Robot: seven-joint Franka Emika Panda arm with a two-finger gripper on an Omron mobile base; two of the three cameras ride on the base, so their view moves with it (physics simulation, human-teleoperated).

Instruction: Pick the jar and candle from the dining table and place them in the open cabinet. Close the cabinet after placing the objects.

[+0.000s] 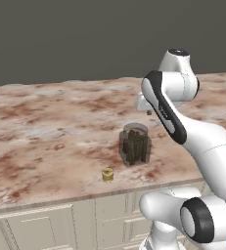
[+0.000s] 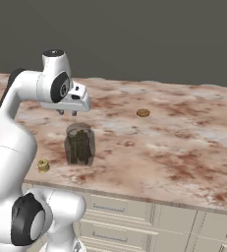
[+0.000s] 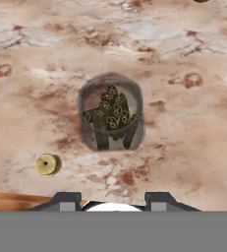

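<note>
The gripper [image 2: 68, 112] hangs above the jar [image 2: 79, 143], and its jaws stand apart, as the right base view shows; in the left base view the arm's forearm covers most of the hand, and in the hand view only the tops of the two fingertips [image 3: 66, 201] rise over the bottom. The dining table [image 1: 46, 127] runs off both side edges of each base view. A small round brown thing [image 2: 143, 112] farther back on the stone is too small to identify.
</note>
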